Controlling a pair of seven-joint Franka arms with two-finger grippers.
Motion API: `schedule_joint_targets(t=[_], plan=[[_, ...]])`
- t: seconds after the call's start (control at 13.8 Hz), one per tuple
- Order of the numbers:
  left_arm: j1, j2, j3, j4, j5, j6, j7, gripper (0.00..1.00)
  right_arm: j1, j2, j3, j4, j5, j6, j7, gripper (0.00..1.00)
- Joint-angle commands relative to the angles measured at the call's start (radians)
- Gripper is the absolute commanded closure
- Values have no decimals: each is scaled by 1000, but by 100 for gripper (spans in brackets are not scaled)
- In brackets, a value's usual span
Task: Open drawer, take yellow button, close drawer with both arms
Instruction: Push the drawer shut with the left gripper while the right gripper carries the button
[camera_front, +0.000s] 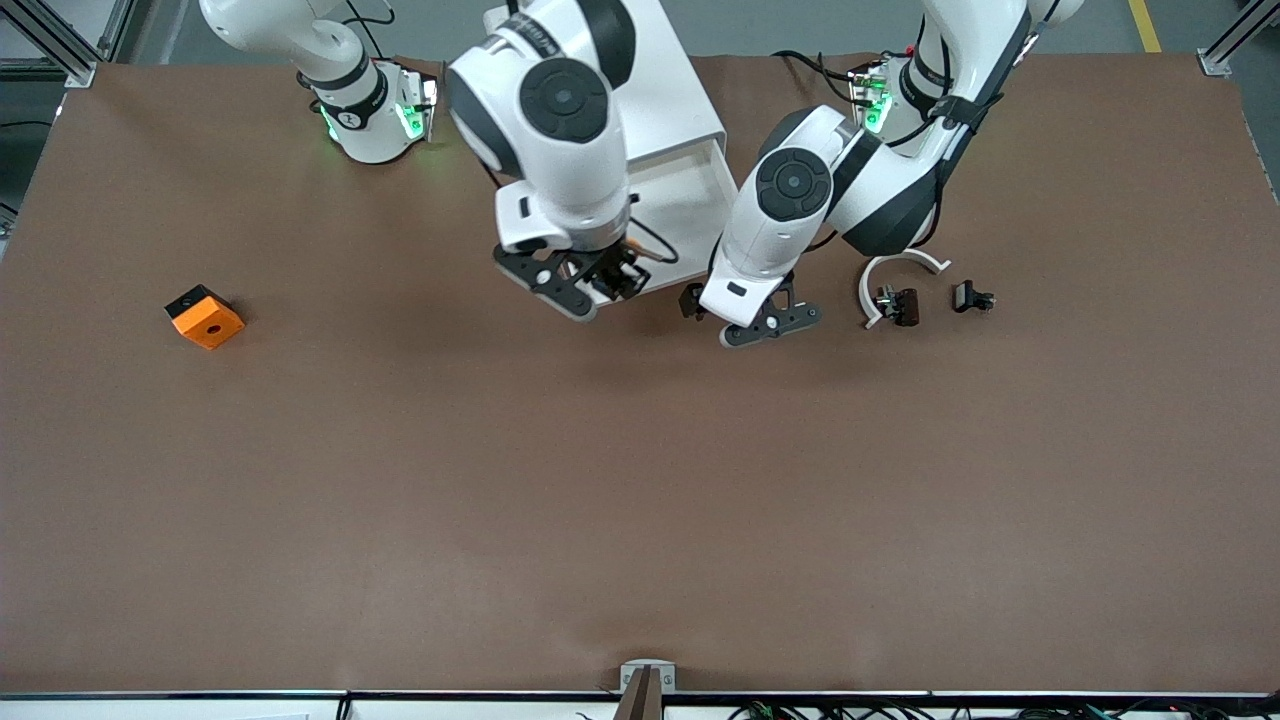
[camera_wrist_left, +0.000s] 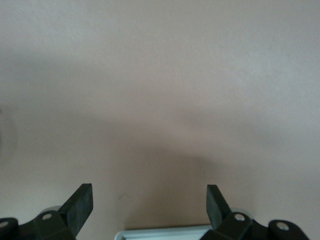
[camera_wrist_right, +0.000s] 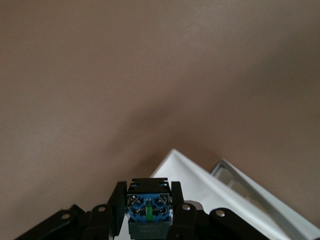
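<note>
The white cabinet (camera_front: 668, 95) stands between the arms' bases, and its top drawer (camera_front: 690, 195) is pulled out toward the front camera. My right gripper (camera_front: 612, 281) is over the drawer's front edge, shut on the button (camera_wrist_right: 148, 202). The button's black body and blue contact face show between the fingers; its orange-yellow cap is hidden. The drawer's white corner (camera_wrist_right: 200, 182) lies just under it. My left gripper (camera_front: 702, 302) is open and empty, well above the mat at the drawer's front corner toward the left arm's end. Its fingers (camera_wrist_left: 80, 205) are beside the drawer's front edge (camera_wrist_left: 167, 233).
An orange square block (camera_front: 205, 316) lies toward the right arm's end of the table. A white curved piece (camera_front: 893, 271) and two small black clip parts (camera_front: 897, 306) (camera_front: 972, 297) lie toward the left arm's end, beside the left arm.
</note>
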Motion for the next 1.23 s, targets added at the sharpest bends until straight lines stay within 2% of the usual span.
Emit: schedule_joint_targets(t=[0.0, 0.22, 0.58, 0.79, 1.01, 1.16], plan=[[2, -15, -24, -24, -69, 36, -5, 0, -91, -48, 13, -9, 27, -31, -134, 100], [0, -7, -65, -19, -156, 36, -5, 0, -175, -68, 10, -24, 29, -79, -292, 100], [0, 15, -156, -27, -170, 27, -32, 0, -335, -113, 7, -101, 21, -75, -525, 100], [-1, 22, -197, -27, -262, -5, -78, 0, -459, -119, 7, -124, 15, -68, -701, 100], [0, 15, -210, -21, -336, -101, -85, 0, -568, -119, 6, -173, 12, -18, -868, 100], [0, 13, -210, -21, -394, -120, -89, 0, -626, -120, 6, -209, 0, 22, -952, 100]])
